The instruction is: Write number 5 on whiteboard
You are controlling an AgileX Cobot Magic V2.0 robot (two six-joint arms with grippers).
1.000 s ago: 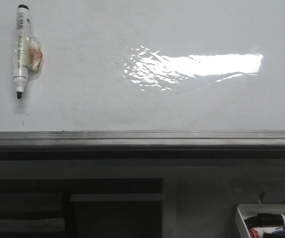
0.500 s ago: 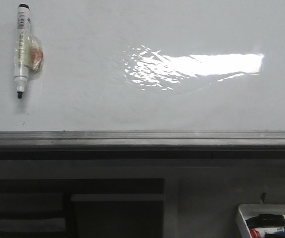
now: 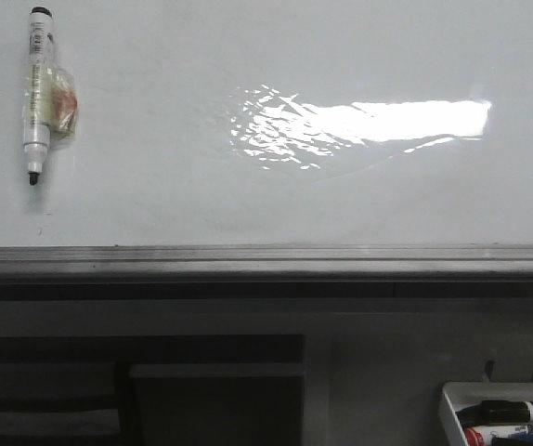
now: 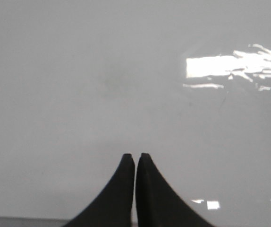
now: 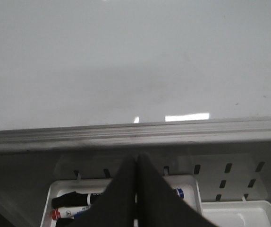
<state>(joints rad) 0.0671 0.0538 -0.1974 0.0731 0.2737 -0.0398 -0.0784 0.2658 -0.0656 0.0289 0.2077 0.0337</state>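
Note:
The whiteboard (image 3: pixel 248 204) fills the upper front view, glossy white with a bright glare and a grey metal edge rail (image 3: pixel 266 255) below it. No digit 5 shows on it. A white marker with a black tip (image 3: pixel 36 93) is fixed upright to the board at the far left, tip down. My left gripper (image 4: pixel 135 155) is shut and empty, facing bare board (image 4: pixel 102 85). My right gripper (image 5: pixel 137 156) is shut and empty, above a white marker tray (image 5: pixel 192 182) below the rail. Neither gripper shows in the front view.
The white tray (image 3: pixel 452 404) at the lower right holds black (image 3: pixel 503 411), red and blue markers; they also show in the right wrist view (image 5: pixel 74 199). A second white tray (image 5: pixel 239 213) sits beside it. A slotted grey panel (image 5: pixel 227 170) lies under the rail.
The view has shifted very slightly; the taped marker and tray sit a few pixels differently. Out of the front view, my left gripper has risen and my right has shifted slightly.

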